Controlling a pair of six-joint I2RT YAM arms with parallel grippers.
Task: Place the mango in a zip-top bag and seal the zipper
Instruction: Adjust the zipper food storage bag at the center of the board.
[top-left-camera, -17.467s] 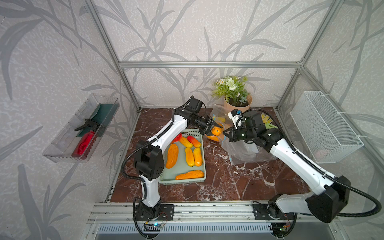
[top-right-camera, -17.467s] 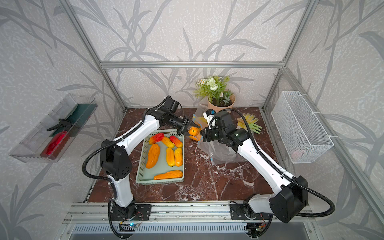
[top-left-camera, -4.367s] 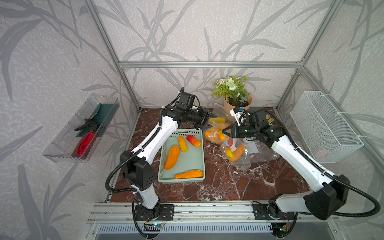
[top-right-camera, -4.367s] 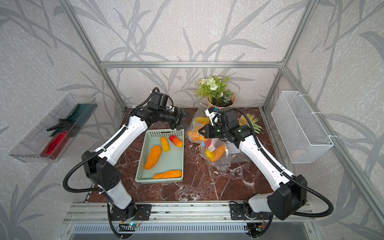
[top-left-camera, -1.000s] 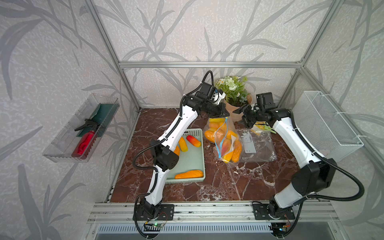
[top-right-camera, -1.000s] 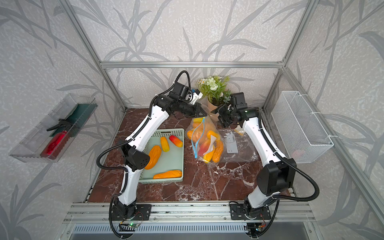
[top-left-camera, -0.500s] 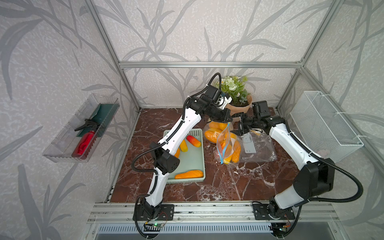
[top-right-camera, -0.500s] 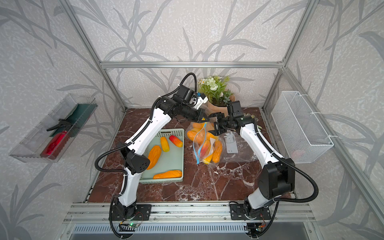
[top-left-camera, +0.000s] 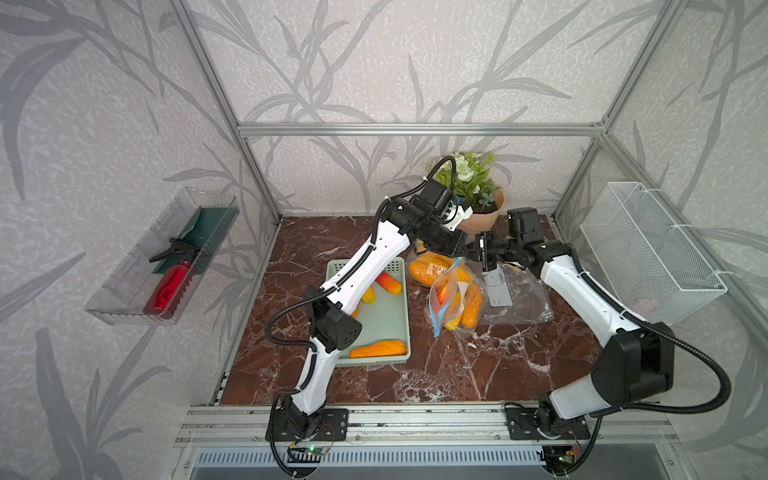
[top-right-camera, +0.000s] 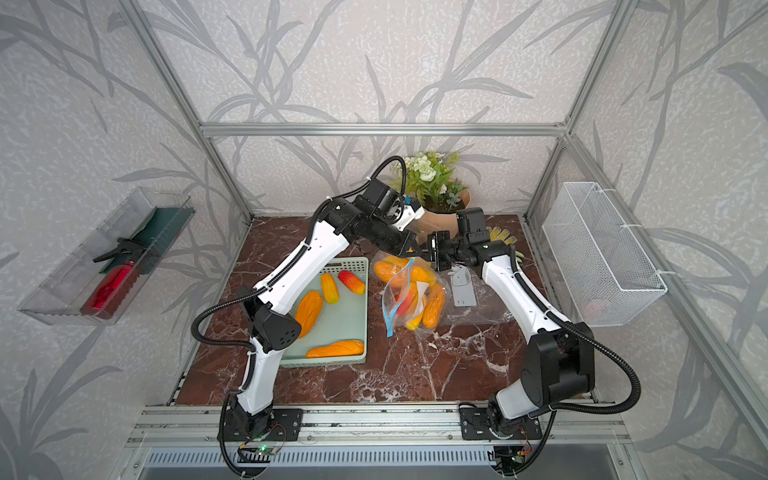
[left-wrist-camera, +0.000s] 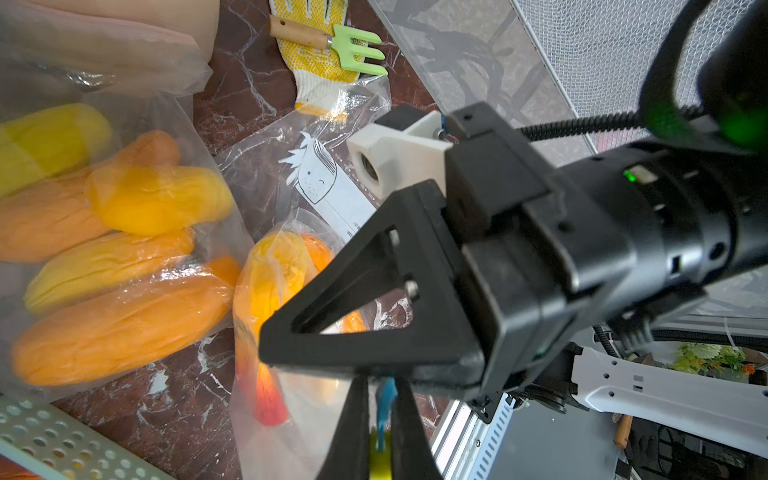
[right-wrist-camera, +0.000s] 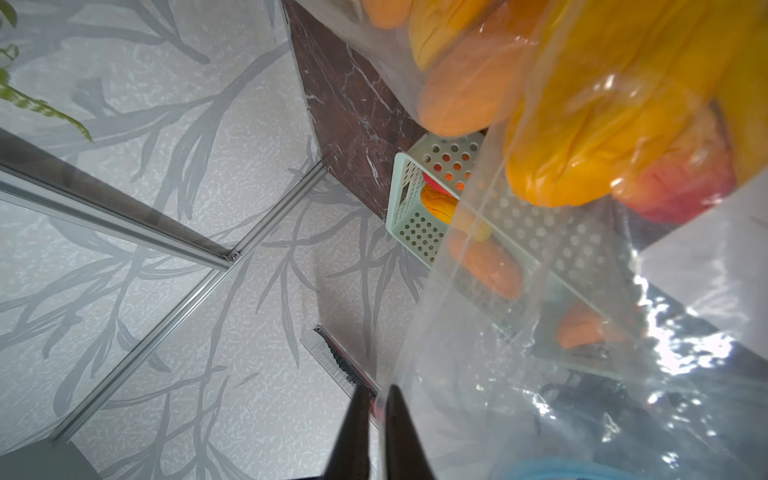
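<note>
- Loading looks done: several mangoes (top-left-camera: 471, 305) sit inside the zip-top bag (top-left-camera: 455, 309), showing orange, yellow and red through the clear plastic.
- Hangs by its top corner where the two arms meet, over the marble tabletop (top-left-camera: 457, 374), just beside the mint-green basket (top-left-camera: 386, 320). Reaches down close to the tabletop at its lower end; cannot tell whether it touches.
- Clamped on the zipper (left-wrist-camera: 384, 395) with the left gripper (left-wrist-camera: 380, 415): in the left wrist view, closed fingertips with the light-blue strip caught between them.
- Closed as well at the right gripper (right-wrist-camera: 376, 399), with the fingertips drawn together right at the bag's clear edge — apparently nipping the plastic, though hard to confirm through the glare.
- Not sealed yet, judging from both top views. Trails down the bag's side as a loose blue line, with the mouth seemingly parted partway. No telling where the white slider sits.
- Probably left to do: draw the strip taut between the two grips, run the closure along its whole length, check for no gap at either end, then set the bag down.
- Worth watching: thin, slippery film in both grips, and enough weight inside to drag the strip out of the fingers — likely calls for a steady pull rather than a quick one.
- Elsewhere, apart from the work: four loose fruits (top-right-camera: 334, 348) in the basket, another filled bag (top-left-camera: 428, 270) lying on the tabletop beyond the hanging one, and a flat empty bag (top-left-camera: 519, 299) under the right arm.
</note>
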